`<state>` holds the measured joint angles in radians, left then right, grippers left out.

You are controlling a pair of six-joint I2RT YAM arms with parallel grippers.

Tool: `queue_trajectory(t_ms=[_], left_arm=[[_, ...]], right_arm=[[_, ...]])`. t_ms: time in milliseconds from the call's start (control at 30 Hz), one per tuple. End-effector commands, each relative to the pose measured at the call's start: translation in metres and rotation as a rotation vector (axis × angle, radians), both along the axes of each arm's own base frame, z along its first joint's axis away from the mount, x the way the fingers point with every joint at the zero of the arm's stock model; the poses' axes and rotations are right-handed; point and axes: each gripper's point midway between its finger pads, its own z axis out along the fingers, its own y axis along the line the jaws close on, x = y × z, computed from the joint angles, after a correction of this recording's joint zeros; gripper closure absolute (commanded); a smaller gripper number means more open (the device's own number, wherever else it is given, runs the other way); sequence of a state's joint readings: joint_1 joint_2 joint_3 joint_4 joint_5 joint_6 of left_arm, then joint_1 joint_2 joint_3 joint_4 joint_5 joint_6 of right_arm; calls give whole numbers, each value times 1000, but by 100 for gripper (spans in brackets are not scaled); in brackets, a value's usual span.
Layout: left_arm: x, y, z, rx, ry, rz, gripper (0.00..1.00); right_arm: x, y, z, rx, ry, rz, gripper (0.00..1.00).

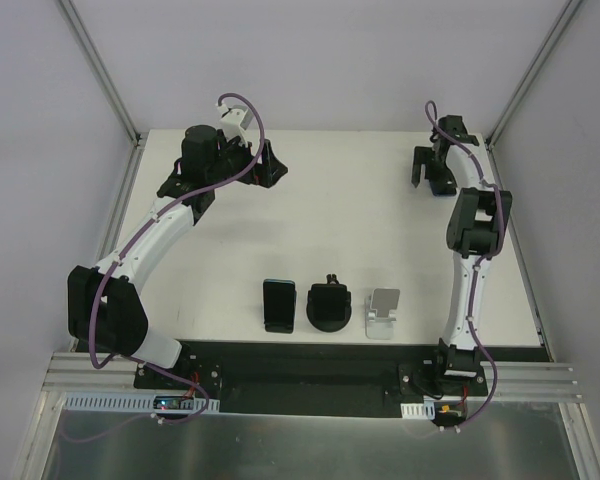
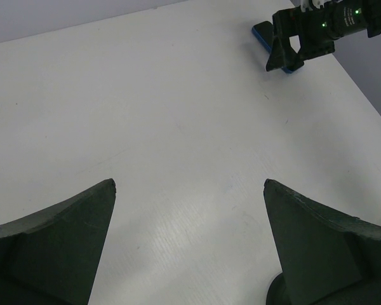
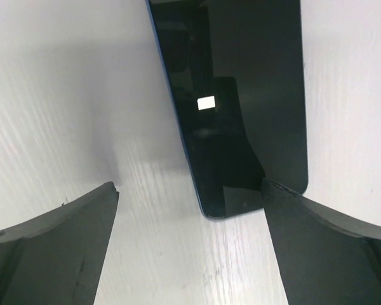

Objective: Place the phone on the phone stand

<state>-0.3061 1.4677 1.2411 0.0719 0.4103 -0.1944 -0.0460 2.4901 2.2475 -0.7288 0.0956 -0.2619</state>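
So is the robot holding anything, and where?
Nothing is held. The right gripper is open over the blue phone; the left gripper is open too.

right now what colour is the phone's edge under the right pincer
Blue; the phone shows it best in the left wrist view.

Two phones (image 1: 278,304) (image 3: 241,95), two stands (image 1: 330,308) (image 1: 384,314)

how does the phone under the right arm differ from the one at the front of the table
The far phone shows a blue edge; the front phone looks all black. The far phone lies near the far right corner, its end under the right gripper's open fingers; the front phone is near the front edge beside the black stand, no gripper near. The far phone lies flat on the white table; the front one is propped up at a tilt.
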Motion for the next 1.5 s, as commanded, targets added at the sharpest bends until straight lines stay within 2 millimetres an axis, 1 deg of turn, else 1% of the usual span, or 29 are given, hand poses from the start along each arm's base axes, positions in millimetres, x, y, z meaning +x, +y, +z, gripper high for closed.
queue_trajectory(t_ms=[0,33,67,167,267,300,333,367,400,433,500,533,667,700,900,1067,1100,1133,1200,1233,1267,1300,1333,1400,1467], left_arm=[[-3,0,35,-40,-94,-15,1],[-2,0,35,-39,-97,-12,1],[-2,0,35,-37,-98,-11,1],[-1,-1,34,-40,-94,-14,1],[-1,-3,33,-46,-87,-23,1],[0,-3,34,-46,-88,-21,1],[0,-3,32,-45,-85,-21,1],[0,-2,33,-46,-86,-19,1],[0,-3,32,-46,-84,-21,1],[0,-3,33,-47,-87,-21,1],[-1,-2,35,-47,-93,-20,1],[-1,-2,34,-46,-90,-20,1],[-1,-3,34,-48,-90,-21,1],[-1,-3,34,-48,-90,-24,1],[-1,-3,34,-49,-90,-25,1],[-1,-3,34,-51,-86,-25,1],[-1,-4,35,-52,-89,-26,1],[-1,-4,35,-53,-88,-26,1],[-1,-4,34,-55,-85,-30,1],[-2,-5,34,-55,-85,-33,1],[-1,-5,34,-56,-85,-34,1],[-2,-5,34,-57,-85,-35,1],[-2,-5,35,-58,-87,-35,1],[-1,-6,34,-59,-84,-37,1],[-1,-6,33,-59,-82,-40,1]], right_arm=[[-4,-3,46,7,-117,-68,0],[-4,-9,53,-6,-136,-81,3],[0,-14,59,-14,-157,-101,3],[4,-32,63,-21,-173,-158,3],[9,-42,62,-5,-193,-179,3],[13,-41,63,15,-207,-170,4],[15,-45,58,34,-205,-171,3],[17,-44,54,60,-204,-167,3],[23,-40,57,104,-222,-151,3],[24,-43,46,123,-206,-163,3],[30,-28,42,218,-207,-114,3],[33,-26,39,231,-207,-105,3],[36,-18,28,277,-192,-79,3],[35,-17,23,284,-182,-80,3],[30,-19,10,275,-147,-90,3],[23,-18,9,222,-122,-73,3],[18,-20,11,190,-102,-83,3],[16,-16,11,169,-92,-69,3],[10,-15,13,119,-69,-67,3],[9,-7,14,112,-61,-46,3],[6,-11,14,70,-47,-57,3],[-5,-14,7,39,10,-72,3],[-3,-13,13,23,7,-78,4],[-11,-12,5,15,54,-93,3],[-15,-13,2,0,73,-108,4]])
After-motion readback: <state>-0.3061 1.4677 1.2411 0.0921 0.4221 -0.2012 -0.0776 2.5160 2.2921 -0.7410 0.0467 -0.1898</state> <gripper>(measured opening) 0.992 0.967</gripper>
